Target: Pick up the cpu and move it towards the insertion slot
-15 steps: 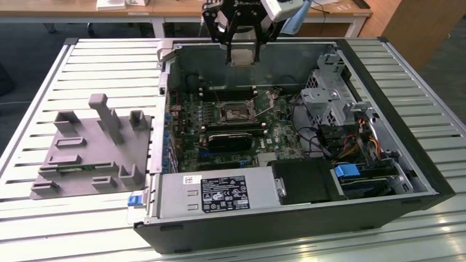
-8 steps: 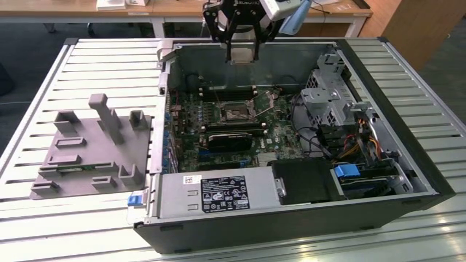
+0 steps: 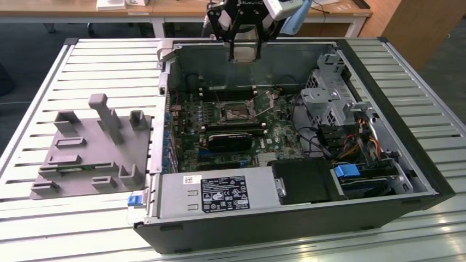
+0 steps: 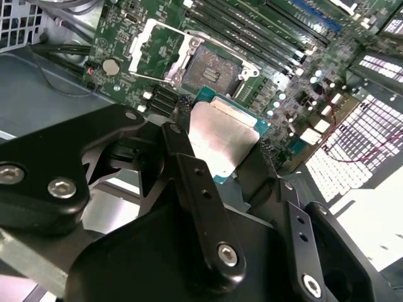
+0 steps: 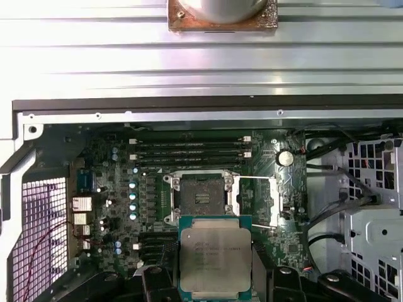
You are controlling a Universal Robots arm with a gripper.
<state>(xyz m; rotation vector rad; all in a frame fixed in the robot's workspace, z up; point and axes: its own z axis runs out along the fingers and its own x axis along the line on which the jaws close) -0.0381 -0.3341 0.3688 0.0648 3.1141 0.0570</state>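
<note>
The cpu (image 3: pixel 245 53) is a flat silver square with a green rim, and my gripper (image 3: pixel 245 55) is shut on it, a black finger on each side. It hangs above the rear wall of the open computer case. The insertion slot (image 3: pixel 234 113) is a square socket with a metal frame and dark centre on the green motherboard, below the chip and apart from it. Both wrist views look past the held cpu (image 4: pixel 223 135) (image 5: pixel 215 258) to the insertion slot (image 4: pixel 211 66) (image 5: pixel 201 198). Its metal cover plate (image 5: pixel 255 201) is swung open to one side.
The case (image 3: pixel 407 164) lies open on a white slatted table (image 3: pixel 109 65). Inside are a black heatsink (image 3: pixel 233 139), memory slots (image 5: pixel 189 151), a grey power supply (image 3: pixel 211 194), a drive cage (image 3: pixel 331 101) and cables. A grey plastic fixture (image 3: pixel 91 147) stands at the exterior view's left.
</note>
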